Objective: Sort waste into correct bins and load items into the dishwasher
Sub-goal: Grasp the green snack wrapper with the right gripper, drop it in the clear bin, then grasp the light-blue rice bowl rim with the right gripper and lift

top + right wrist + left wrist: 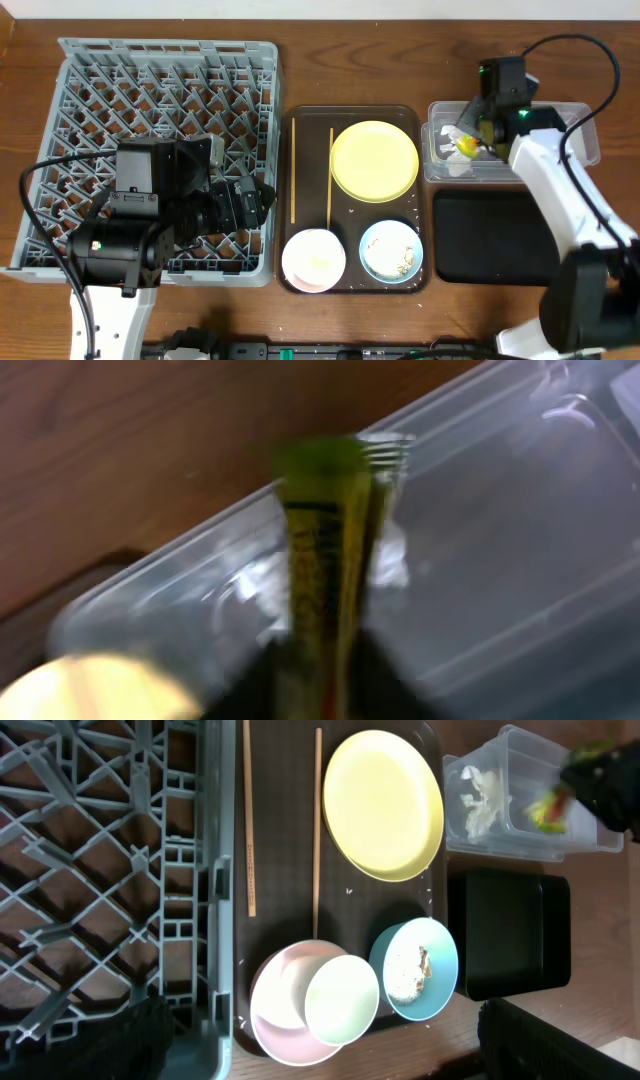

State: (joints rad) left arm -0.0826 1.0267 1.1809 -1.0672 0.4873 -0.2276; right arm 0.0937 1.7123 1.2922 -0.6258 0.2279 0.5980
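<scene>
My right gripper is opening and letting go of the green-and-yellow wrapper over the clear tub, where crumpled white paper lies. The black tray lies in front of the tub. My left gripper is open and empty above the grey dish rack, near its right edge. On the brown tray are the yellow plate, two chopsticks, the white bowl with the small cup in it, and the light-blue bowl with rice crumbs.
The brown serving tray lies between the rack and the two bins. A few white crumbs lie loose on it. Bare wooden table shows along the back and the front right.
</scene>
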